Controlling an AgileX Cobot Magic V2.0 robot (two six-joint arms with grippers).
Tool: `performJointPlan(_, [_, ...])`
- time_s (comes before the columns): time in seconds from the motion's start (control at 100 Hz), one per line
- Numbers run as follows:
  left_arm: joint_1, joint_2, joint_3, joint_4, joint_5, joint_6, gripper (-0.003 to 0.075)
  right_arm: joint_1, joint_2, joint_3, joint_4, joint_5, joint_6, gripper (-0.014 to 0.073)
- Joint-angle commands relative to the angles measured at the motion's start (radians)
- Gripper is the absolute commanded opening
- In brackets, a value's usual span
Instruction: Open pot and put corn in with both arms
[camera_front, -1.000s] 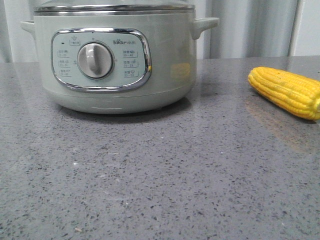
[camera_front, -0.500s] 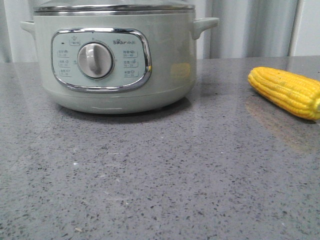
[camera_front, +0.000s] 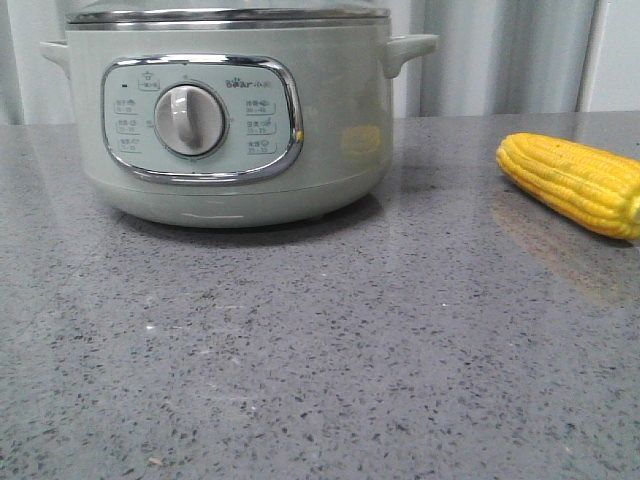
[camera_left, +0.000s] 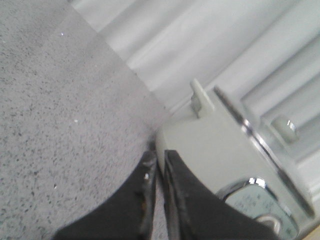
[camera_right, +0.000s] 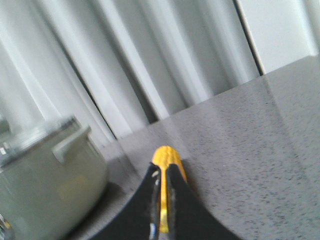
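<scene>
Grey countertop (camera_front: 320, 350) unchanged; pot (camera_front: 330, 130) and corn (camera_front: 570, 182) unmoved.

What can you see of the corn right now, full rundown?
The corn is one bright yellow cob with neat rows of kernels and a tapered, rounded end pointing toward the pot. It looks whole and husk-free. It lies flat and slightly angled on the grey speckled table, right of the pot and apart from it, its far end cut off by the front view's edge. Nothing grips it; the right wrist view shows it beyond that arm's nearly shut jaws.
</scene>
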Motion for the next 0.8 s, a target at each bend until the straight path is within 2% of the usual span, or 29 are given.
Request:
performJointPlan(0.0, [0.001,-0.032,-0.027,-0.031,-0.067,0.005,-0.0020,-0.006,-0.014,-0.069,0.060,-0.030,-0.003,-0.0074])
performJointPlan(0.1, [0.001,-0.007,-0.092,0.060,-0.045,0.052,-0.0020,-0.006,0.030,-0.181,0.001,0.166,-0.003,-0.0074])
performJointPlan(0.19, [0.001,0.043,-0.162,0.173,-0.026,0.115,-0.0020,-0.006,0.105,-0.282,-0.095,0.282,-0.031,-0.0074])
performJointPlan(0.33, [0.001,0.164,-0.290,0.349,0.046,0.217,-0.0020,-0.006,0.223,-0.450,-0.199,0.405,-0.112,-0.0074])
performJointPlan(0.44, [0.001,0.287,-0.418,0.436,0.146,0.305,-0.0004,-0.006,0.317,-0.555,-0.227,0.432,-0.148,-0.0046])
performJointPlan(0.49, [0.001,0.343,-0.466,0.438,0.182,0.348,0.0043,-0.006,0.353,-0.594,-0.229,0.432,-0.150,-0.0004])
performJointPlan(0.54, [0.001,0.400,-0.510,0.438,0.205,0.397,0.0127,-0.006,0.387,-0.631,-0.229,0.432,-0.150,0.0062])
performJointPlan(0.64, [0.001,0.513,-0.593,0.411,0.198,0.476,0.0368,-0.006,0.449,-0.681,-0.229,0.432,-0.150,0.0257])
performJointPlan(0.69, [-0.001,0.577,-0.637,0.379,0.193,0.529,0.0453,-0.004,0.473,-0.697,-0.229,0.431,-0.150,0.0349])
performJointPlan(0.73, [-0.008,0.620,-0.679,0.351,0.195,0.580,0.0493,0.003,0.489,-0.706,-0.229,0.429,-0.150,0.0415])
performJointPlan(0.79, [-0.032,0.695,-0.742,0.309,0.199,0.636,0.0505,0.010,0.505,-0.708,-0.229,0.422,-0.150,0.0478])
